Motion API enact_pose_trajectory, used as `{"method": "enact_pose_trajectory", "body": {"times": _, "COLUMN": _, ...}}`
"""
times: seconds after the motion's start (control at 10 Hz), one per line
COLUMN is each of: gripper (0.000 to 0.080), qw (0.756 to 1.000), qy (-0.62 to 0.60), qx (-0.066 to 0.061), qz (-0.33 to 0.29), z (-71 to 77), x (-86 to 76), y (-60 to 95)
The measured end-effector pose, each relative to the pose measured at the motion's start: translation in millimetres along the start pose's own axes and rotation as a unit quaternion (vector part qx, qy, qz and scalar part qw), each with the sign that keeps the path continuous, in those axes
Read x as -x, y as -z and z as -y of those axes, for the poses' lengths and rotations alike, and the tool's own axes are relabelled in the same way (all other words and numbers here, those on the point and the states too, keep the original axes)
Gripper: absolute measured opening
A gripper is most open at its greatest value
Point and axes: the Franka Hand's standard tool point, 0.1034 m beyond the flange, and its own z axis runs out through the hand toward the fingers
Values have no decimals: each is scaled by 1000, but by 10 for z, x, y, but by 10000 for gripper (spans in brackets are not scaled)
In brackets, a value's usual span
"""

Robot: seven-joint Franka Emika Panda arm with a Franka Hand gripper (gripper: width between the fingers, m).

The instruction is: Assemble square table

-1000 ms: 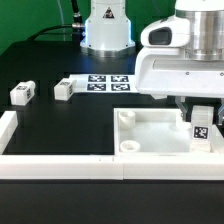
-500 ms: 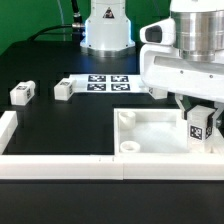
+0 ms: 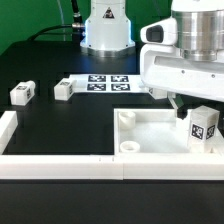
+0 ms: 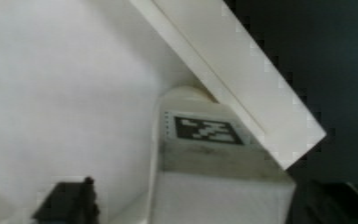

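One tagged leg stands in a corner of the tabletop beneath the spread end effector

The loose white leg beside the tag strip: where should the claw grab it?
Probably around its middle, across the narrow width, coming straight down from above: the leg lies on its side on the table, with nothing over it.

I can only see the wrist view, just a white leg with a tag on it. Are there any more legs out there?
Observer: Yes, a loose leg and a second loose leg lie on the black table, to the exterior view's left of the tabletop.
Operator: Is mine standing up?
Observer: Yes, the tagged leg stands upright at the tabletop's end toward the exterior view's right.
Operator: Anything else?
Observer: The marker board lies farther back on the table.
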Motion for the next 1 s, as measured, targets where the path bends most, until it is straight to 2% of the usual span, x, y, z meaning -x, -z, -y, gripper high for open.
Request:
{"method": "enact_pose_trajectory", "body": {"times": 0.1, "gripper": 601, "qw": 998, "qy": 62, "qx": 1, "qz": -1, "z": 16, "x": 15, "y": 4}}
{"method": "enact_pose_trajectory", "body": {"times": 0.2, "gripper": 642, "qw": 994, "qy": 108, "qx": 3, "qz": -2, "z": 33, "x": 33, "y": 6}}
{"method": "enact_pose_trajectory", "body": {"times": 0.4, "gripper": 648, "qw": 975, "qy": 222, "qx": 3, "qz": -2, "z": 40, "x": 43, "y": 2}}
{"method": "enact_pose_trajectory", "body": {"times": 0.7, "gripper": 649, "qw": 933, "qy": 360, "qx": 4, "qz": 0, "z": 39, "x": 53, "y": -14}}
{"method": "enact_pose_trajectory", "body": {"times": 0.9, "gripper": 649, "qw": 900, "qy": 436, "qx": 13, "qz": -3, "z": 34, "x": 39, "y": -8}}
{"method": "enact_pose_trajectory", "body": {"times": 1.0, "gripper": 649, "qw": 892, "qy": 453, "qx": 14, "qz": -3, "z": 33, "x": 38, "y": -8}}
